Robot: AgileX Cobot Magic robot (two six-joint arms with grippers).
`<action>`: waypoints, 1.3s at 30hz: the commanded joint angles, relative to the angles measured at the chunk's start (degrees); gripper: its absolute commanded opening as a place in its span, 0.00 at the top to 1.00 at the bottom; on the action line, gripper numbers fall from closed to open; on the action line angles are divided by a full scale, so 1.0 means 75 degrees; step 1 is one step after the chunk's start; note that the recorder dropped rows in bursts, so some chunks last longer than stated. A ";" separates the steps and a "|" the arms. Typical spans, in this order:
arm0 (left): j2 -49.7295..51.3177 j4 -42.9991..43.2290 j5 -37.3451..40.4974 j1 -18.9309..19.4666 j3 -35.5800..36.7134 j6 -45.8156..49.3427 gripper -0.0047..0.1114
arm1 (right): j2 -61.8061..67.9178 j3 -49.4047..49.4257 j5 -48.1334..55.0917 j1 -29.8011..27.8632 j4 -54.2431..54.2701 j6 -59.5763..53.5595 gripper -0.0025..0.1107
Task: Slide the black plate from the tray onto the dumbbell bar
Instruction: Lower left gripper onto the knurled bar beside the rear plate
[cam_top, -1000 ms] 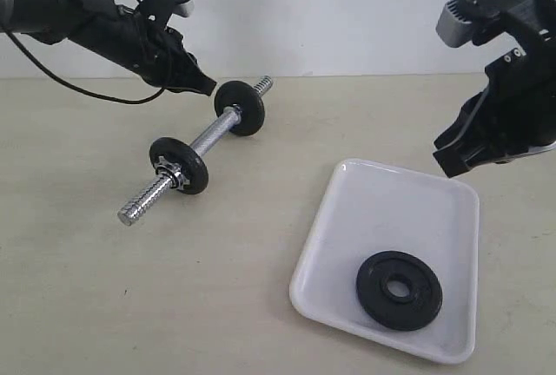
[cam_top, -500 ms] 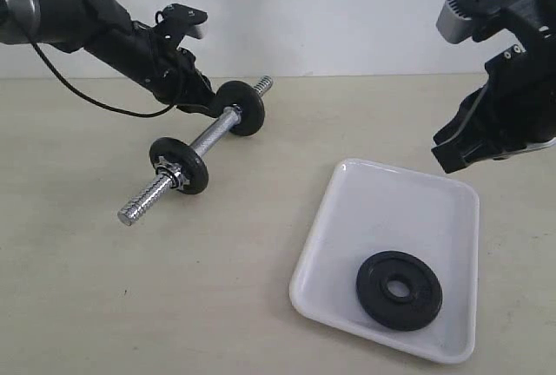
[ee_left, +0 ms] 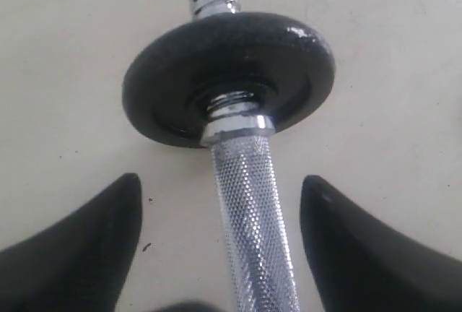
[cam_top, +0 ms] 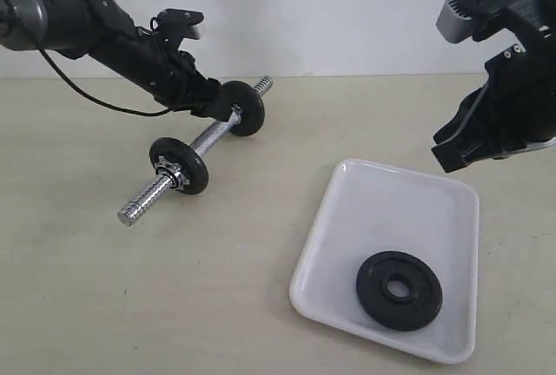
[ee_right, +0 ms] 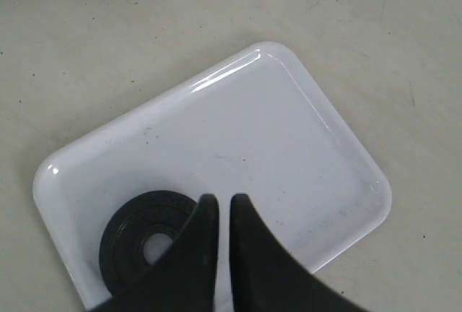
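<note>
The left claw is spread wide, one dark finger on each side of the chrome steel dumbbell bar, with bench showing in both gaps, so it grips nothing yet. A second ago this arm was held clear of the bar, up behind its far end. It has since swung down and now straddles the knurled middle, just beside the round black disc threaded on the far end. In the exterior view the same claw sits against that disc. Further along the bar a second black disc is backed by a chrome star nut.

The right claw has its fingers pressed together on nothing. It has hardly shifted, and hangs above the shallow glossy white tray. How high it hangs is hard to judge from either view.

The matte-black round plate with the central hole lies flat in the tray, well apart from the bar and in the tray's half farther from it. Both rest on the pale bench.

The change reads as preparation: the left arm seems about to clamp and steady the bar, and the plate is untouched, so the fetching and threading are not yet begun.
</note>
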 commanded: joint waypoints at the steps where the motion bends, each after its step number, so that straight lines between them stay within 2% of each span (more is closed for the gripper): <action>1: 0.0097 0.0031 0.0022 -0.0237 -0.0057 -0.0201 0.45 | 0.0012 0.0006 -0.0148 -0.0001 -0.0006 -0.0002 0.96; 8: 0.0284 0.0221 -0.0272 -0.0669 -0.0057 -0.0201 0.45 | 0.0012 0.0006 -0.0155 -0.0001 -0.0022 -0.0002 0.96; 15: 0.0370 0.1383 -0.0290 -0.0686 -0.0057 -0.1011 0.45 | 0.0012 0.0006 -0.0006 -0.0001 -0.0022 0.0002 0.96; 39: 0.0586 0.1247 -0.0417 -0.0686 -0.0057 -0.1329 0.45 | 0.0012 0.0006 -0.0004 -0.0001 0.0068 0.0023 0.96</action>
